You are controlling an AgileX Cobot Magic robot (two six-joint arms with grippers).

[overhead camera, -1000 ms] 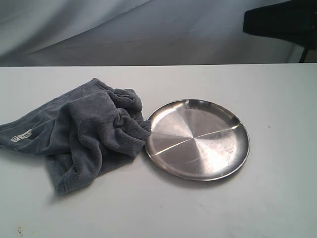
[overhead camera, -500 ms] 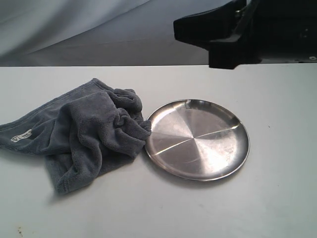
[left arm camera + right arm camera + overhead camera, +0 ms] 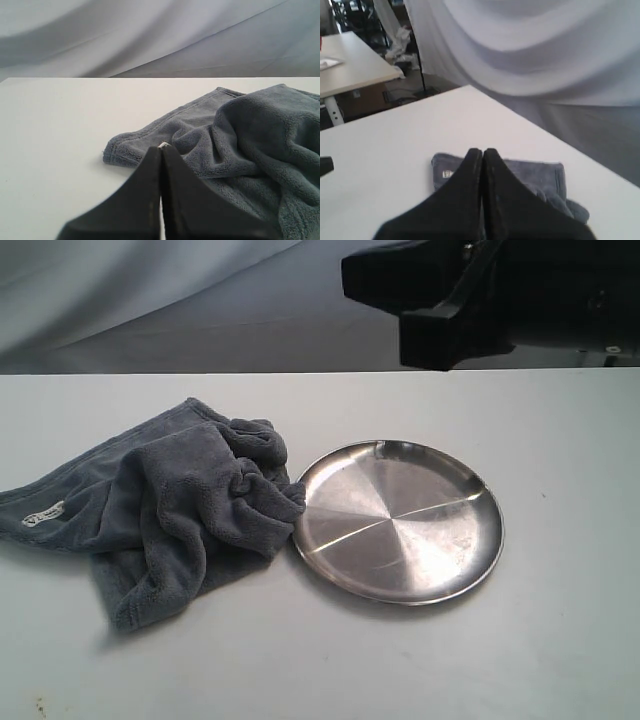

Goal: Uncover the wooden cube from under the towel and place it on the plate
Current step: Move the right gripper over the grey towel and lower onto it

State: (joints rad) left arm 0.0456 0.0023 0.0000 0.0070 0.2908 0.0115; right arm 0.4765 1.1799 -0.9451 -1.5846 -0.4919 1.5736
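The dark grey towel (image 3: 180, 505) lies bunched on the white table, left of the plate, its white label (image 3: 43, 514) at the far left edge. Its folds touch the rim of the shiny steel plate (image 3: 400, 520), which holds nothing. The wooden cube is hidden. My right arm's dark body (image 3: 480, 300) hangs high above the plate's far side. In the right wrist view my right gripper (image 3: 482, 152) is shut and empty, above the towel (image 3: 535, 175). In the left wrist view my left gripper (image 3: 161, 148) is shut and empty, low near the towel's (image 3: 250, 135) hemmed corner.
The white table (image 3: 320, 660) stretches bare in front of the towel and plate. A grey curtain (image 3: 200, 300) hangs behind it. The right wrist view shows another table (image 3: 350, 65) and clutter beyond the far edge.
My right arm has swung in from the upper right and now reaches leftward above the plate's far side. Towel and plate have not moved.
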